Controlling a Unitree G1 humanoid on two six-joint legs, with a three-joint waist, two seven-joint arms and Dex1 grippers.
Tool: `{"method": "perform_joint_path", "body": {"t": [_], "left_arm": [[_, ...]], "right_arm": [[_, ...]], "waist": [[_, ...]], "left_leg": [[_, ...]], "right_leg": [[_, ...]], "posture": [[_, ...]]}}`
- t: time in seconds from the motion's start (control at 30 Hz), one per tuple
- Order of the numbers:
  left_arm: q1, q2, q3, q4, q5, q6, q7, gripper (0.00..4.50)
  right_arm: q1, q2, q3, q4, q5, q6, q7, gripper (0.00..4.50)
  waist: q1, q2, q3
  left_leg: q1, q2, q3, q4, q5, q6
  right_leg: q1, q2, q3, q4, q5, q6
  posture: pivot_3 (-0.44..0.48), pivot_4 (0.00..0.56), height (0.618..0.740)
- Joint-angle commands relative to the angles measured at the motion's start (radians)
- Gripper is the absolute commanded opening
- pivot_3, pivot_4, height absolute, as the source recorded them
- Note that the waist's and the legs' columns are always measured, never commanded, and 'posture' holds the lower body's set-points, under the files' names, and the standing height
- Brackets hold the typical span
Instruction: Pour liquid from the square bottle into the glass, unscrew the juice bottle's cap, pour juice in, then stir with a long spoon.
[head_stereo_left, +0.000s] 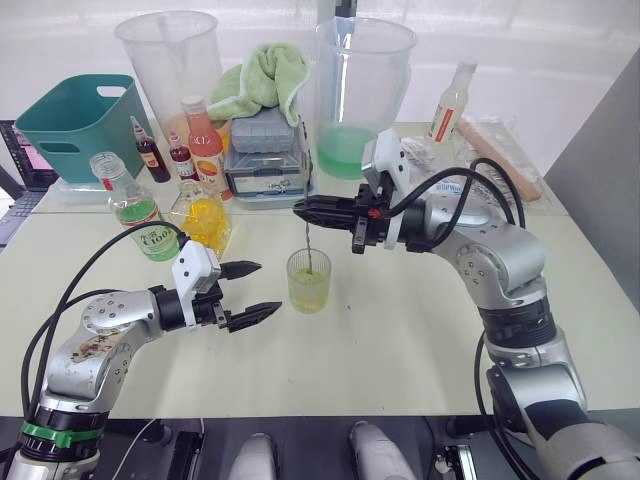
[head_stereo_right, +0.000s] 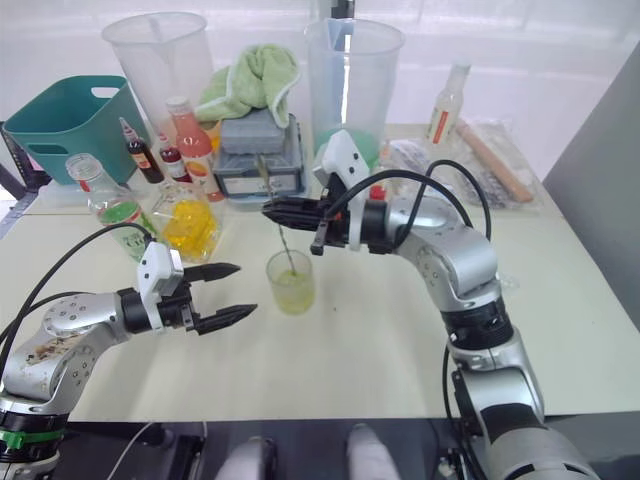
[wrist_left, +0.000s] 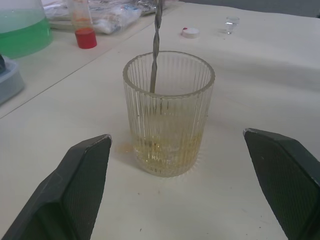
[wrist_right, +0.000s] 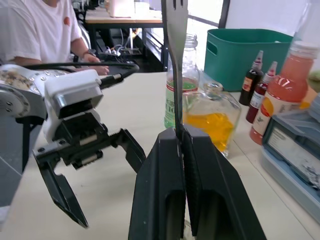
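Pinching the long spoon (head_stereo_left: 308, 245), right end effector (head_stereo_left: 300, 210) leaves its top showing; left end effector (head_stereo_left: 253, 293) gapes wide.

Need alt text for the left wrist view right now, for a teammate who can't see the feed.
A ribbed glass holding a little yellowish liquid stands on the table, centred between the open left gripper's two black fingers, which do not touch it. The long spoon's twisted stem dips into the glass from above. A white cap lies farther back.
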Motion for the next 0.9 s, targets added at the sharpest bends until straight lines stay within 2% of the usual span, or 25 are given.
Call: {"method": "perform_joint_path", "body": {"t": [0.03, 0.2, 0.4, 0.67, 0.9], "left_arm": [[-0.002, 0.008, 0.023, -0.019, -0.007, -0.017, -0.005, 4.48], [-0.002, 0.003, 0.026, -0.015, -0.011, -0.022, -0.007, 4.48], [0.0, 0.002, 0.028, -0.015, -0.011, -0.025, -0.008, 4.48], [0.021, 0.007, 0.041, -0.03, -0.015, -0.025, -0.004, 4.48], [0.018, 0.002, 0.032, -0.028, -0.01, -0.03, 0.0, 4.48]], "right_arm": [[-0.012, -0.006, -0.03, -0.065, 0.068, 0.052, 0.016, 0.0], [-0.023, -0.1, -0.052, -0.063, 0.075, 0.093, 0.047, 0.0], [-0.036, -0.127, -0.042, -0.05, 0.044, 0.066, 0.042, 0.0], [-0.064, -0.029, -0.067, 0.003, 0.009, -0.071, -0.013, 0.0], [-0.068, 0.037, -0.06, -0.004, 0.074, -0.018, -0.009, 0.0]], "waist": [[0.0, 0.0, 0.0], [0.003, 0.0, 0.0], [-0.002, 0.0, 0.0], [0.0, 0.0, 0.0], [0.0, 0.0, 0.0]], "left_leg": [[0.0, 0.0, 0.0, 0.0, 0.0, 0.0], [0.0, 0.0, 0.0, 0.0, 0.0, 0.0], [0.0, 0.0, 0.0, 0.0, 0.0, 0.0], [0.0, 0.0, 0.0, 0.0, 0.0, 0.0], [0.0, 0.0, 0.0, 0.0, 0.0, 0.0]], "right_leg": [[0.0, 0.0, 0.0, 0.0, 0.0, 0.0], [0.0, 0.0, 0.0, 0.0, 0.0, 0.0], [0.0, 0.0, 0.0, 0.0, -0.002, 0.003], [0.0, 0.0, 0.0, 0.0, -0.002, 0.003], [0.0, 0.0, 0.0, 0.0, 0.0, 0.0]], "posture": [[0.0, 0.15, 0.728], [0.0, 0.15, 0.728], [0.0, 0.15, 0.728], [0.0, 0.15, 0.728], [0.0, 0.15, 0.728]]}}
